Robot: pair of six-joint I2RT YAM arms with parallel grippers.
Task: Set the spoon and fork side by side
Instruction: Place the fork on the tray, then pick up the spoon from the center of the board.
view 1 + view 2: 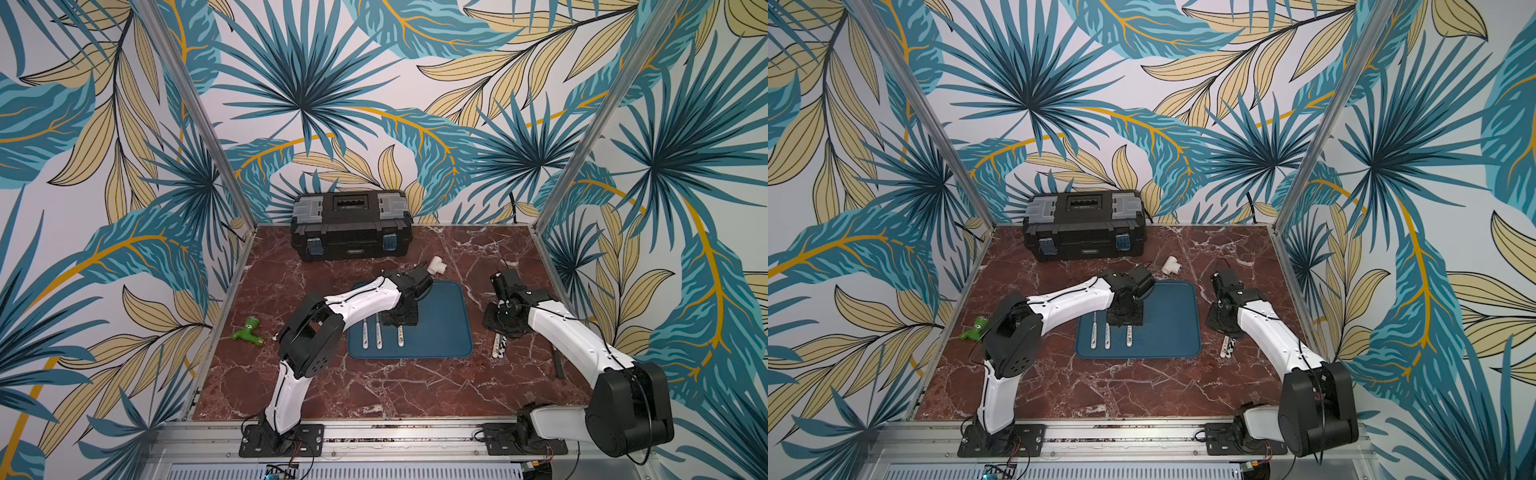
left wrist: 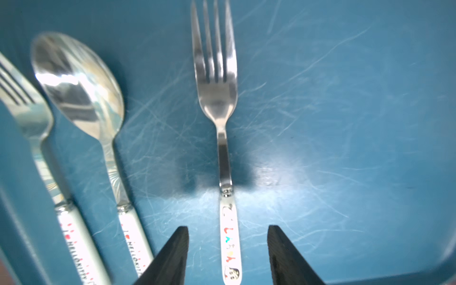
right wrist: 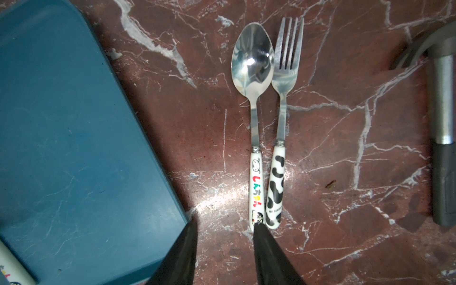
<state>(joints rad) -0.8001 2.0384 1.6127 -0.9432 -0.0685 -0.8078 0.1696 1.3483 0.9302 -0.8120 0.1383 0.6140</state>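
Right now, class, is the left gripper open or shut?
Open: the left gripper straddles the fork handle, jaws apart, clear of it.

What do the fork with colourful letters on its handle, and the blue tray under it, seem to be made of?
The fork: its head and neck look like polished steel, bright with mirror-like reflections. Its white printed handle is glossy, perhaps ceramic or plastic; I cannot tell which. The blue tray: probably plastic, with a dull sheen and many fine pale scratches.

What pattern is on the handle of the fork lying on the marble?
White with black cow patches, on the steel fork; clearest in right wrist view.
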